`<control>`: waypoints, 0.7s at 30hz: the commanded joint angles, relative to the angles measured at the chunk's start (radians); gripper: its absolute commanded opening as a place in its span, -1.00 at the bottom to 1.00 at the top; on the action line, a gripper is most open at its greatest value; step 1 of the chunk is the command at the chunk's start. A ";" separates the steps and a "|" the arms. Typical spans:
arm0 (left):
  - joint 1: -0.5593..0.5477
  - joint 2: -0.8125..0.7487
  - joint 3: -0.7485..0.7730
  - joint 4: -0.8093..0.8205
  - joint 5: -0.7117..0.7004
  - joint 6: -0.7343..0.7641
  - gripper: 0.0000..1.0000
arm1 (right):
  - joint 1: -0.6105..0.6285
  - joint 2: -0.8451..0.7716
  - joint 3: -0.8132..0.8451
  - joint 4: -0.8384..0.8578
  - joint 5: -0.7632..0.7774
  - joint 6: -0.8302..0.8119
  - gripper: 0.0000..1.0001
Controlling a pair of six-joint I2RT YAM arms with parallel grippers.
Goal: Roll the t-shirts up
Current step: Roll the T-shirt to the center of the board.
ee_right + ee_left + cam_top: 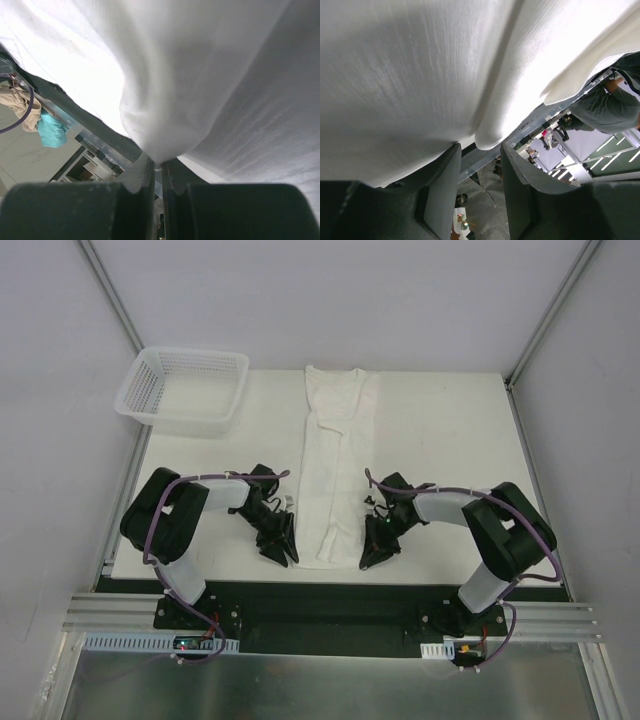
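From above, the white t-shirt (335, 470) lies folded into a long narrow strip down the middle of the tabletop (450, 460), collar end far and hem at the near edge. A white mesh basket (180, 415) stands at the far left corner, well apart from it. The left claw (281, 545) and right claw (374, 555) sit at the two near corners of the strip; their jaws are too small here to read.

The left wrist view shows what the overhead cannot. The left claw (480, 147) stands partly apart, a rounded fold of the t-shirt (420, 65) sitting between its fingertips (454, 152). I cannot tell whether it is actually pinched.

In the right wrist view, the right claw (159, 162) is nearly closed, nipping a puckered point of the t-shirt (200, 75). A teal cloth (50, 131) shows in the background.
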 commanded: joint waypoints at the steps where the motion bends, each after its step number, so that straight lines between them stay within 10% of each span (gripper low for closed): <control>1: -0.045 0.036 0.011 0.025 -0.133 0.035 -0.22 | -0.015 -0.008 -0.011 -0.014 0.128 -0.047 -0.90; 14: -0.120 0.064 0.051 0.024 -0.128 0.027 -0.99 | -0.016 -0.060 -0.053 -0.052 0.082 -0.059 -0.93; 21: -0.141 -0.052 0.034 0.014 -0.099 0.049 -1.00 | -0.021 -0.203 -0.103 -0.136 0.036 -0.115 -0.99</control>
